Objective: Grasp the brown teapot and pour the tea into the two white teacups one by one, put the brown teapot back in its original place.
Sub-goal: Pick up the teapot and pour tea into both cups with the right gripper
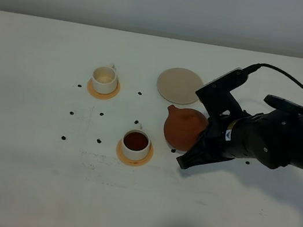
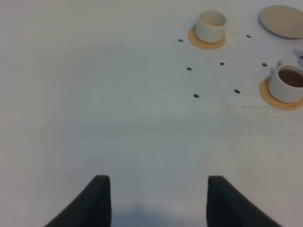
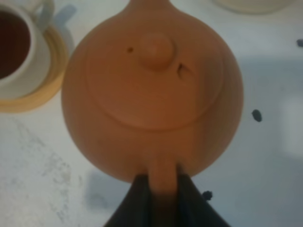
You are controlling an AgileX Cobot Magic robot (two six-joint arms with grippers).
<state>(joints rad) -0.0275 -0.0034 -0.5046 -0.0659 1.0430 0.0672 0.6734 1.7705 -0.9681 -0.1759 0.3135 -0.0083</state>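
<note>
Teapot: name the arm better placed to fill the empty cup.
Right: the right end effector grips the teapot by the handle; the left end effector hangs open, away from the empty cup.

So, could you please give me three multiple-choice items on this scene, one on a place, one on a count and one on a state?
1. Where is the brown teapot?
A. On the beige coaster.
B. In the right gripper, off the coaster.
C. Beside the farther cup.

2. How many cups hold dark tea?
A. None.
B. One.
C. Two.

3. What state is the coaster in?
A. Bare.
B. Bearing the teapot.
C. Bearing a cup.

Answers:
1 B, the fingers clamp its handle, next to the coaster.
2 B, only the nearer cup is dark inside; the farther cup looks pale.
3 A, nothing rests on it.
</note>
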